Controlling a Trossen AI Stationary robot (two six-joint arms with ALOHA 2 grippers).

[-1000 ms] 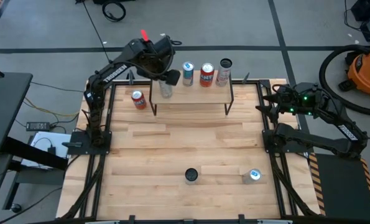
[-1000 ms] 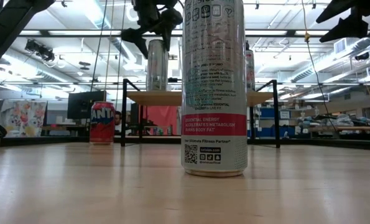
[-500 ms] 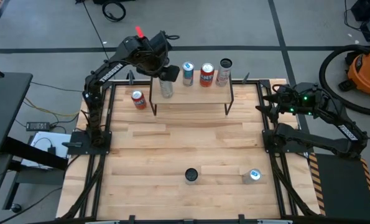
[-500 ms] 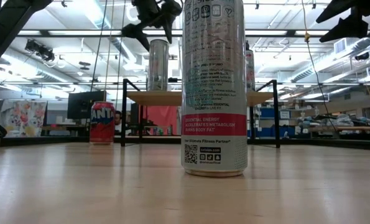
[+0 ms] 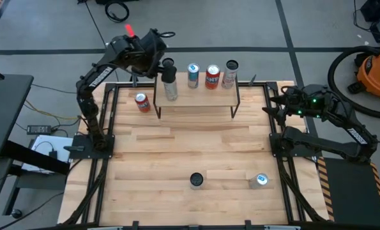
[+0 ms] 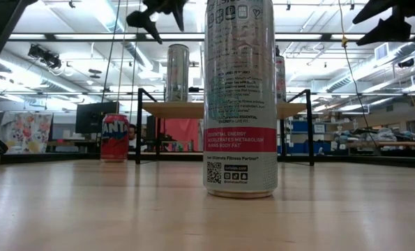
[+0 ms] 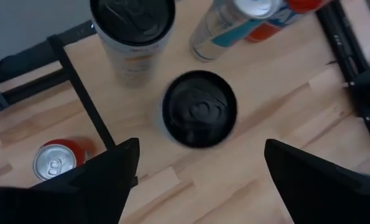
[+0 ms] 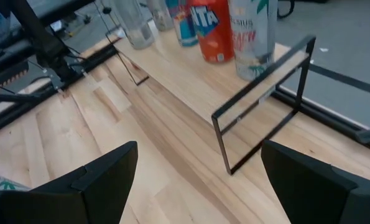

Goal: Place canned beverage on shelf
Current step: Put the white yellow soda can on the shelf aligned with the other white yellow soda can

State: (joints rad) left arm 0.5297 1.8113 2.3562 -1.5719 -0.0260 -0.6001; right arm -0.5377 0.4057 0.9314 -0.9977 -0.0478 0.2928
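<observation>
Cans still waiting on the tabletop decide what comes next, in my judgement: five already stand upright on the shelf, the silver can at its left end close in front of another black-topped can, with the blue-and-silver can, the red can and the white can to its right. Just off the shelf's left end, down on the table, stands a red soda can, upright, its long axis vertical; it lies nearer the left arm than anything else loose and is probably the next pick. Two more cans, a dark-topped can and a blue-topped can, stand at the near edge, well apart from both arms. Raised above and behind the shelf's left end, the left gripper hangs with fingers spread wide and nothing between them, pointing down; in its wrist view the silver can's black lid sits between the two fingers, far below. At the table's right edge the right gripper waits, fingers wide and empty, aimed toward the shelf.
</observation>
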